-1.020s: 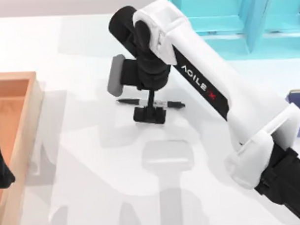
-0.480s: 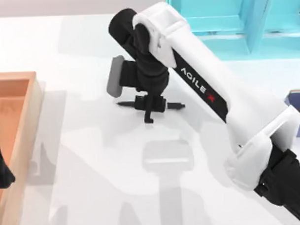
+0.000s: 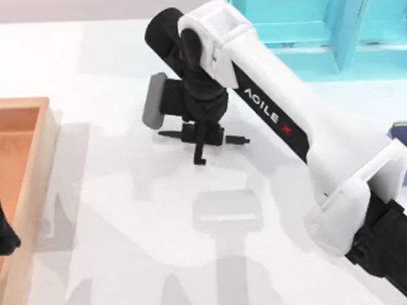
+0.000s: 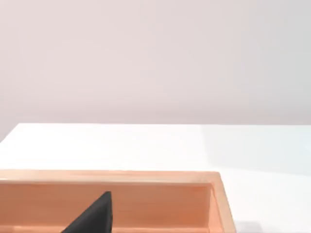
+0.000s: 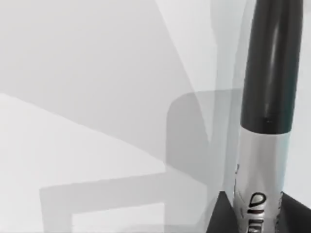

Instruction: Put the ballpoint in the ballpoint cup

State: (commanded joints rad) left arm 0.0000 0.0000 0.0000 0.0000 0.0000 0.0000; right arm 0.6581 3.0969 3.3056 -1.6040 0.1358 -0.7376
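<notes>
Ballpoint [image 3: 236,139] lies pinched in the right gripper's [image 3: 201,135] jaws; its print [image 5: 256,200] reads from the wrist.

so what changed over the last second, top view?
The right claw closed on the ballpoint: a second ago its fingers stood apart either side of the barrel, now they are clamped at its middle. The pen has shifted slightly toward the far edge of the table with the claw. Unchanged: left arm parked over the orange tray, the ballpoint cup at the right edge, the cyan shelf.
</notes>
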